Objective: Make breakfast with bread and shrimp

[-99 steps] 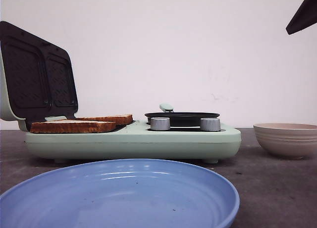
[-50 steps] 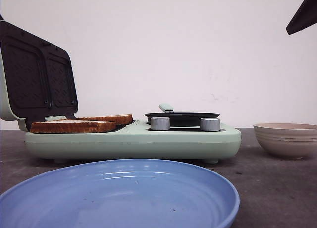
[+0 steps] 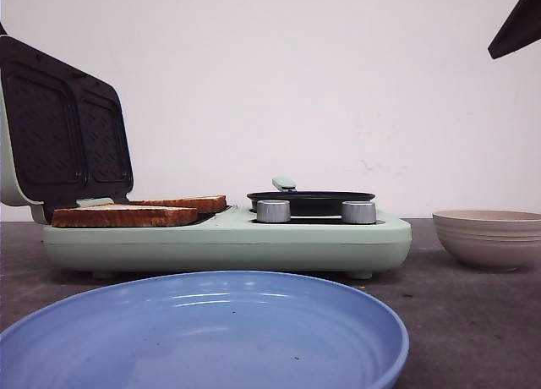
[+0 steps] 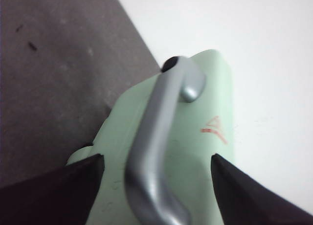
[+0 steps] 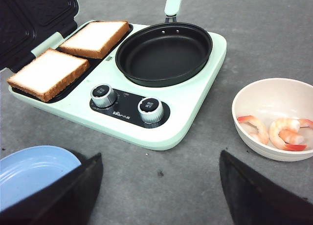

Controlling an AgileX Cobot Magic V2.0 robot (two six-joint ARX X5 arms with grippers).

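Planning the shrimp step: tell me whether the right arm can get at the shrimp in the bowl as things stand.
Probably yes. The shrimp lie uncovered in the open bowl, with nothing above them, and the right gripper is open with bare table between it and the bowl.

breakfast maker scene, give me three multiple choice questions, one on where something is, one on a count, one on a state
1. Where are the orange-pink curled shrimp?
A. in the black round frying pan
B. in the beige round bowl
C. on the blue round plate

2. How many square slices of white bread lie on the mint-green breakfast maker's dark grill plate?
A. one
B. two
C. three

3. What state is the grill lid in?
A. raised open
B. shut over the bread
C. taken off

Answers:
1 B: the shrimp lie inside the bowl; the pan and the plate hold nothing.
2 B: two slices sit side by side on the breakfast maker.
3 A: the lid stands up behind the bread, its silver handle between the left gripper's open fingers.
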